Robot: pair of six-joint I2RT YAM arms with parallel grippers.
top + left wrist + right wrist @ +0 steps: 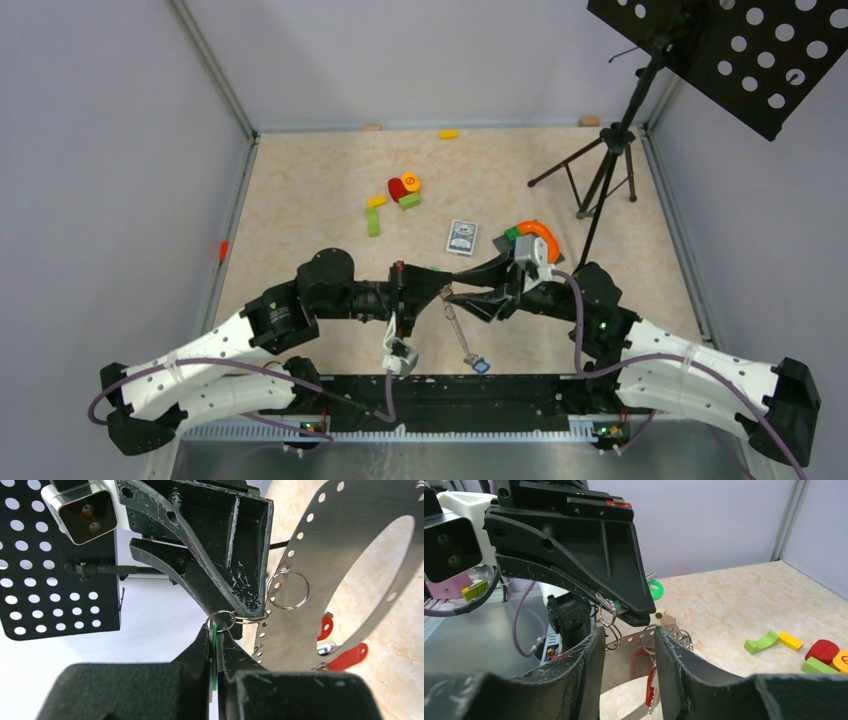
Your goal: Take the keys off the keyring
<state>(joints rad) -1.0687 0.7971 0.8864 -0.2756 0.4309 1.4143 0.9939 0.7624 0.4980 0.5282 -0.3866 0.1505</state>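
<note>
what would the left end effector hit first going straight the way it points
Most likely the right end effector, facing it tip to tip just beyond the green tag that the left end effector grips; exact depth is unclear.

Keyring (320, 555) — a flat, perforated band of grey metal with a dull satin finish. Split rings (288, 590): thin, bright, polished wire. Red tag (350, 657) and green tag (214, 655): smooth plastic. Left gripper (216, 636) and right gripper (626, 632): matt black plastic, scuffed pale along the edges. Worktop (300, 200) — matt beige surface with a marbled pattern. Toy blocks (824, 652): glossy coloured plastic.
</note>
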